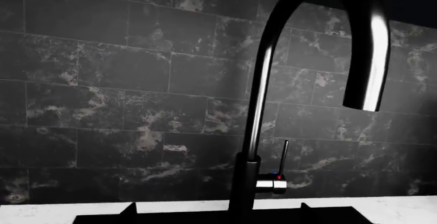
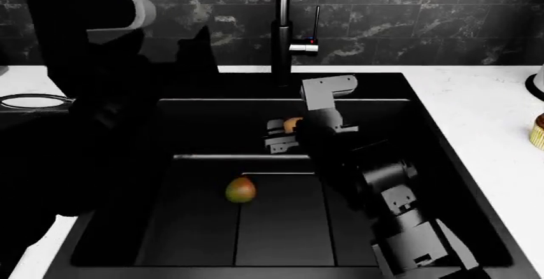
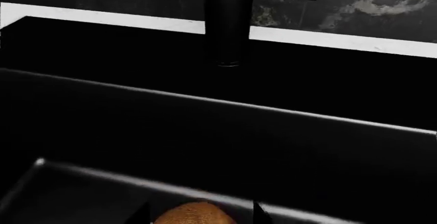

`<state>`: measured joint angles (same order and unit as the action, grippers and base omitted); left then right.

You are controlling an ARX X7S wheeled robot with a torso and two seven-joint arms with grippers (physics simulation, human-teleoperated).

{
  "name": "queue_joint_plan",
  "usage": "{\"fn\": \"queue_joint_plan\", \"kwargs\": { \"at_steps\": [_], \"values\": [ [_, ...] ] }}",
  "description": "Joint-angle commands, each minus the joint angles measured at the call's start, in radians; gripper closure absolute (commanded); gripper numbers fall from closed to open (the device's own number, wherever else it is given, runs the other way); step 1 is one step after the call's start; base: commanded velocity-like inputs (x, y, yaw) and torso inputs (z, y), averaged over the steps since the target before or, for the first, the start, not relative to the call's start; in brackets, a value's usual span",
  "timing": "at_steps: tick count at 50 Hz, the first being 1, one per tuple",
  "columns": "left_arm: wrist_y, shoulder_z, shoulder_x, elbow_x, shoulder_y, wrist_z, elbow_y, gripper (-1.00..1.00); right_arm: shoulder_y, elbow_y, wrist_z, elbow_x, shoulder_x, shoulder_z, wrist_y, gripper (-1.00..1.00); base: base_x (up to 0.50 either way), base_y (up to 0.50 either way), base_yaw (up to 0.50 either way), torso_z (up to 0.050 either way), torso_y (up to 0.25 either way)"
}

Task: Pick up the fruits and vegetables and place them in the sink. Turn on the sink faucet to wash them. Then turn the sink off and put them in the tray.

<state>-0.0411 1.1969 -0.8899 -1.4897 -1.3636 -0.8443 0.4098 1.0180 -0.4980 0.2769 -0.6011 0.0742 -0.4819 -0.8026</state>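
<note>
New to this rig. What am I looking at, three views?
A simulated two-armed wheeled robot at a kitchen sink. The head camera looks down over both arms. The mango lies on the basin floor. The right gripper is down in the basin with the tan-brown fruit between its fingers; whether they grip it is unclear. The right wrist camera shows that fruit up close. The left wrist camera faces the faucet, with its thin lever. The left gripper itself is lost in shadow.

Matte black sink (image 2: 374,94), glossy faucet (image 1: 256,116)
</note>
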Motion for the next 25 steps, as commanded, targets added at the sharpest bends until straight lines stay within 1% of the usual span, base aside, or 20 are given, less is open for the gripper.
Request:
{"fn": "queue_joint_plan", "kwargs": {
  "at_steps": [1,5,9,13,18,19,25],
  "values": [
    [0.042,-0.015,-0.044,-0.007,0.035,-0.008,0.064,-1.00,0.174,-0.509,-0.065,-0.138,-0.074,-0.275,0.233,1.00,0.00,0.00,0.00,0.000,0.000],
    [0.049,-0.018,-0.050,-0.008,0.043,-0.003,0.067,-1.00,0.227,-0.607,-0.047,-0.374,-0.074,-0.515,0.290,1.00,0.00,0.00,0.00,0.000,0.000],
    [0.054,-0.018,-0.053,-0.010,0.051,0.003,0.064,-1.00,0.259,-0.647,-0.041,-0.558,-0.074,-0.698,0.309,1.00,0.00,0.00,0.00,0.000,0.000],
    [0.057,-0.021,-0.056,-0.015,0.054,0.006,0.064,-1.00,0.281,-0.661,-0.038,-0.686,-0.074,-0.828,0.315,1.00,0.00,0.00,0.00,0.000,0.000],
    [0.063,-0.022,-0.060,-0.016,0.062,0.012,0.064,-1.00,0.298,-0.669,-0.040,-0.789,-0.074,-0.930,0.324,1.00,0.00,0.00,0.00,0.000,0.000],
    [0.064,-0.022,-0.061,-0.014,0.065,0.013,0.063,-1.00,0.301,-0.671,-0.040,-0.803,-0.074,-0.944,0.326,-1.00,0.00,0.00,0.00,0.000,0.000],
    [0.071,-0.022,-0.063,-0.014,0.076,0.018,0.059,-1.00,0.316,-0.682,-0.049,-0.863,-0.074,-0.999,0.348,-1.00,0.00,0.00,0.00,0.000,0.000]
  ]
}}
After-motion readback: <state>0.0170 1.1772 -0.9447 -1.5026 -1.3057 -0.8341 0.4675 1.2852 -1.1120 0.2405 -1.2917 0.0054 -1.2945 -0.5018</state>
